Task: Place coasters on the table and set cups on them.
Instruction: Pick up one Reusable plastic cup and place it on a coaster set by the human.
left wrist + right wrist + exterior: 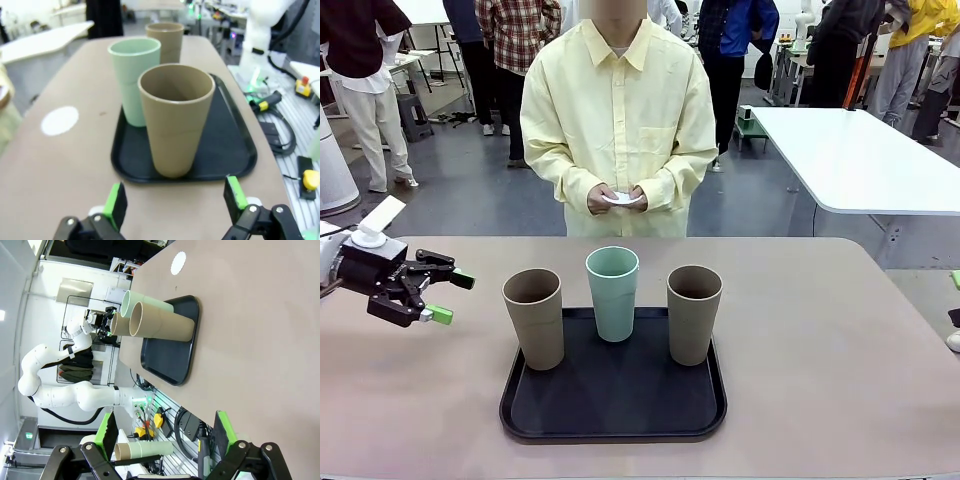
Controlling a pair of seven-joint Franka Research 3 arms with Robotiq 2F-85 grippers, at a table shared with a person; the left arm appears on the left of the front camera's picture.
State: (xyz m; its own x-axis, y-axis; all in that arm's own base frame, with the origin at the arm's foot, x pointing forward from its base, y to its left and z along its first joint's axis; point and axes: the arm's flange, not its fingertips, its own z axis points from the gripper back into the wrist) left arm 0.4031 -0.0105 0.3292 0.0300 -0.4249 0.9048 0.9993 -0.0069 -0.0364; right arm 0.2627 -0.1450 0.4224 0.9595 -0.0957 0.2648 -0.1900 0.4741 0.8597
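Three cups stand upright on a black tray: a taupe-brown cup on the left, a mint green cup at the back middle and another brown cup on the right. The person across the table holds white coasters in both hands. One white coaster lies on the table beyond the tray, toward the person, and shows again in the right wrist view as a coaster. My left gripper hovers open left of the tray, facing the near brown cup. My right gripper is open and holds nothing.
A white table stands behind on the right, and several people stand farther back. Bare tabletop lies left and right of the tray. Cables and a yellow button box lie below the table's near side.
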